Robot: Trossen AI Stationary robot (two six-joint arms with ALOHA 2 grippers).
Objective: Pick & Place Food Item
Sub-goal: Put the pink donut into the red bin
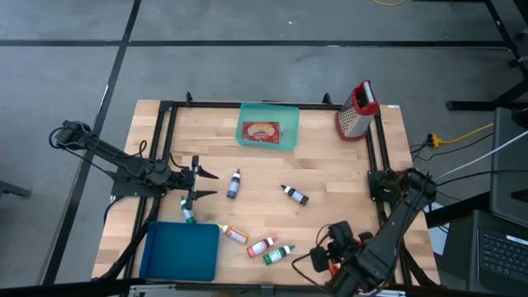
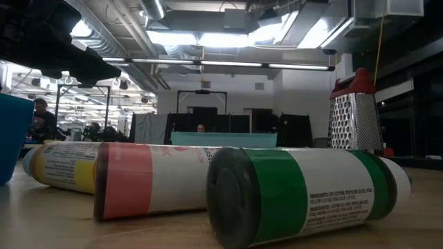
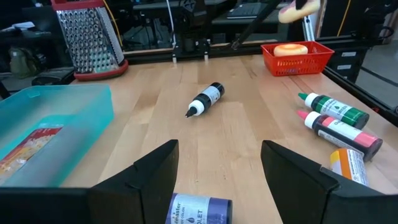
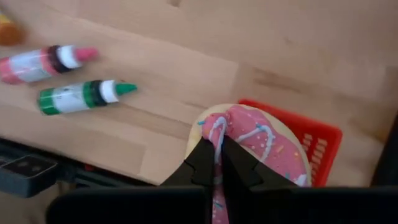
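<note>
A doughnut with pink frosting and sprinkles (image 4: 258, 140) hangs over a red basket (image 4: 320, 146) at the table's near right edge, with my right gripper (image 4: 219, 149) shut on it. In the left wrist view the basket (image 3: 297, 61) holds a round orange food item (image 3: 291, 50), and the doughnut (image 3: 300, 9) shows blurred above it. My left gripper (image 3: 217, 165) stands open and level at the table's left (image 1: 198, 183), with a purple bottle (image 3: 200, 209) just in front of its fingers. My right gripper pinches the doughnut's ring at its rim (image 4: 214, 127) between its two fingers. The fingers come from above, pointing steeply down. The doughnut hangs below them, lifted clear above the red basket.
A metal grater (image 1: 356, 109) stands at the far right corner. A teal bin (image 1: 287, 136) with a red food packet sits at the far middle, and a blue tray (image 1: 180, 252) at the near left. Small colouring bottles (image 1: 294, 195) (image 1: 272, 249) lie scattered on the wooden table.
</note>
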